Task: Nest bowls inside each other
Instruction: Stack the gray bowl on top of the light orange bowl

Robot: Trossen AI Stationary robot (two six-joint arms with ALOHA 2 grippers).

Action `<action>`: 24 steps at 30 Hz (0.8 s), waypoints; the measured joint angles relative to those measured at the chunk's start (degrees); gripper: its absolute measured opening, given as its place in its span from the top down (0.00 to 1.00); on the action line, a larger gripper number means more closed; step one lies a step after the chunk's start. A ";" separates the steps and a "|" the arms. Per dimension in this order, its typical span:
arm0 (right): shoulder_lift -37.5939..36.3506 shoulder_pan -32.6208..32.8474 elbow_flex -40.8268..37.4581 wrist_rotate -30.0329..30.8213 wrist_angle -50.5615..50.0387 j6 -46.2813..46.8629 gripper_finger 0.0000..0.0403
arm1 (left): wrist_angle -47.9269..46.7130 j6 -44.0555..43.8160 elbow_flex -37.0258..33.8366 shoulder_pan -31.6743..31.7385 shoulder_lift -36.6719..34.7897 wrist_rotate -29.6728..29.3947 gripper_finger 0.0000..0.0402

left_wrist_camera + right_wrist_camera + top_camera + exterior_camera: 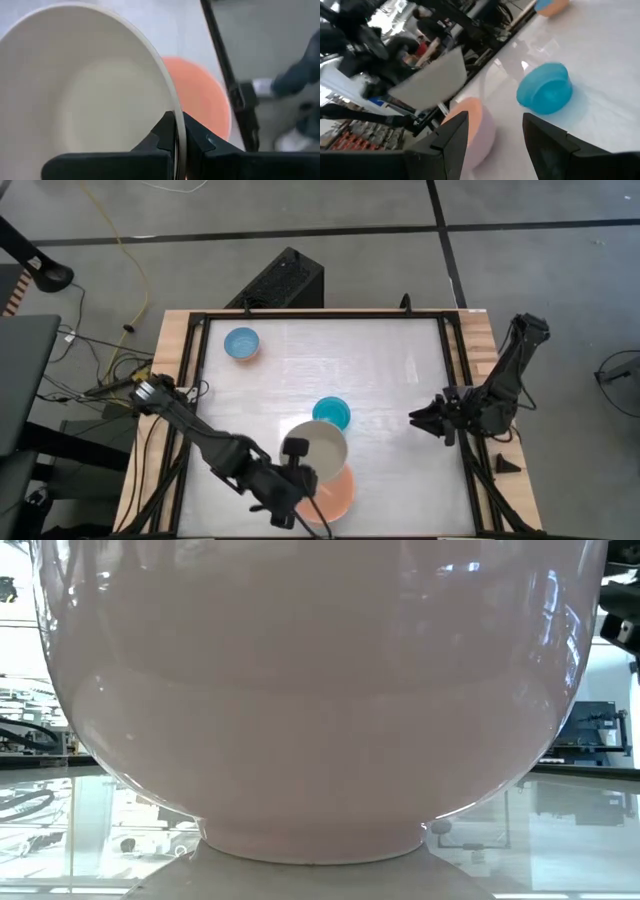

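Note:
My left gripper (297,450) is shut on a cream-white bowl (320,445), which hangs tilted just above a salmon-orange bowl (333,492) near the table's front edge. The salmon bowl's wall (320,740) fills the low view, its foot on the table. A teal bowl (332,413) stands just beyond the cream one, and a light blue bowl (241,343) sits at the far left. My right gripper (415,418) hovers open at the table's right side, its fingers pointing toward the teal bowl (545,90) with nothing between them. My left gripper pinches the cream bowl's rim (175,125), one finger inside the bowl and one outside against its wall. The fingers slant down from the table's near left. The bowl is lifted clear and tilted, over the salmon bowl (200,95).
Black rails (452,370) frame the white tabletop on its left, right and far sides. Open surface lies between the light blue bowl and the right gripper. A black box (280,280) stands on the floor beyond the far edge.

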 joint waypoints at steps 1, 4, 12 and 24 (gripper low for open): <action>-0.92 -0.51 0.00 -0.79 -0.58 -0.70 0.45 | -1.55 0.38 1.17 -0.29 1.03 0.15 1.00; -3.66 -1.97 0.04 -2.80 -2.67 -1.65 0.45 | -4.13 0.46 3.31 -1.24 3.19 1.67 1.00; -9.12 -4.75 0.04 -5.80 -8.06 -1.84 0.45 | -4.18 1.59 3.38 -4.56 5.13 0.96 1.00; -10.68 -6.22 0.04 -6.02 -9.04 -1.73 0.45 | -0.99 10.59 3.09 -2.74 10.33 4.41 1.00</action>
